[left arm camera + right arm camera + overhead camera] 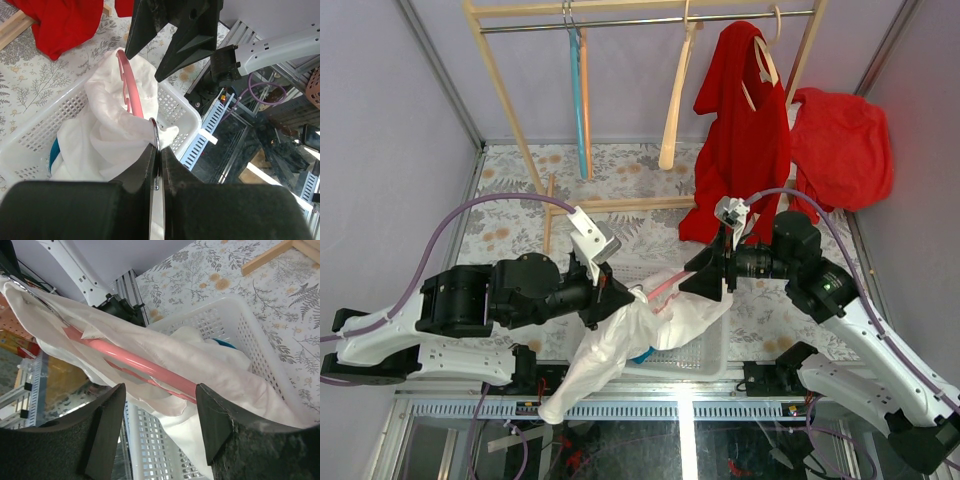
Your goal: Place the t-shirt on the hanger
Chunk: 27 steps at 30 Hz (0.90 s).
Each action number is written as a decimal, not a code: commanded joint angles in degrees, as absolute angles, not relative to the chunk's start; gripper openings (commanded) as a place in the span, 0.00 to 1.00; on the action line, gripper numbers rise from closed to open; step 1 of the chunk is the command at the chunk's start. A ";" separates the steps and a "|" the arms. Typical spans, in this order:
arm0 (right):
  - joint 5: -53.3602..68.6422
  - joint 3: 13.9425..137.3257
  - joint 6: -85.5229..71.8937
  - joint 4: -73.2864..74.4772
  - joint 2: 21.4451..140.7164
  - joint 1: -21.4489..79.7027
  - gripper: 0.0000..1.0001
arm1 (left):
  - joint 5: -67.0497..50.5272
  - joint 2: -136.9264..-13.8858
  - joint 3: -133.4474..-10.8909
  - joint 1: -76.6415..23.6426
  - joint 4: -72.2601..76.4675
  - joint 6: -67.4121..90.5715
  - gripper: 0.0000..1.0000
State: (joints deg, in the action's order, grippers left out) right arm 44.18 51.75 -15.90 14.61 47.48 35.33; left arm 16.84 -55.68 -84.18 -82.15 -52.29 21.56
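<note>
The white t-shirt [640, 325] is draped over the pink hanger [665, 285] and held up above a white basket [710, 355]. One end of the shirt trails down past the table's front edge. My left gripper [159, 150] is shut on the hanger's metal wire hook [156, 134]. The pink hanger arm [131, 85] runs away from it under the t-shirt [110, 125]. My right gripper [160, 405] is open. The hanger arm [140, 362] and the t-shirt [200, 360] cross just beyond its spread fingertips, which do not grip them.
A wooden clothes rack [510, 110] stands at the back with a light blue hanger [580, 95], a beige wooden hanger [675, 100] and red garments [745, 130]. A blue cloth [222, 343] lies in the basket [235, 320]. A metal frame [680, 410] runs below the table edge.
</note>
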 commanded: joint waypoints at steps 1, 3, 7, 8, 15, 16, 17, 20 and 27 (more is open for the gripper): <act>39.68 55.61 -9.64 16.38 47.10 36.50 0.67 | 16.43 -55.87 -86.88 -82.35 -49.62 20.78 0.02; 37.79 57.25 -7.34 18.45 47.80 37.35 0.70 | 16.67 -56.06 -87.41 -82.29 -50.10 20.82 0.02; 30.54 60.36 -2.21 22.33 49.14 41.45 0.75 | 17.01 -56.24 -88.14 -82.36 -51.07 21.04 0.02; 28.35 61.09 -1.07 23.53 49.69 42.83 0.76 | 17.05 -56.39 -88.36 -82.34 -51.38 21.09 0.02; 9.77 62.75 3.31 26.36 54.16 54.74 0.77 | 17.94 -56.17 -88.68 -82.33 -52.07 21.50 0.02; 7.62 62.75 3.57 26.17 54.53 56.56 0.78 | 17.99 -56.14 -88.68 -82.31 -52.04 21.50 0.02; 5.37 62.74 3.98 25.98 54.69 58.39 0.78 | 18.05 -56.07 -88.82 -82.27 -52.03 21.54 0.02; -2.07 62.25 5.09 24.29 54.43 62.61 0.77 | 17.90 -56.53 -89.43 -82.37 -52.36 21.45 0.02; -19.03 58.80 8.52 17.18 53.79 68.44 0.67 | 17.78 -57.13 -90.72 -82.31 -53.15 21.22 0.02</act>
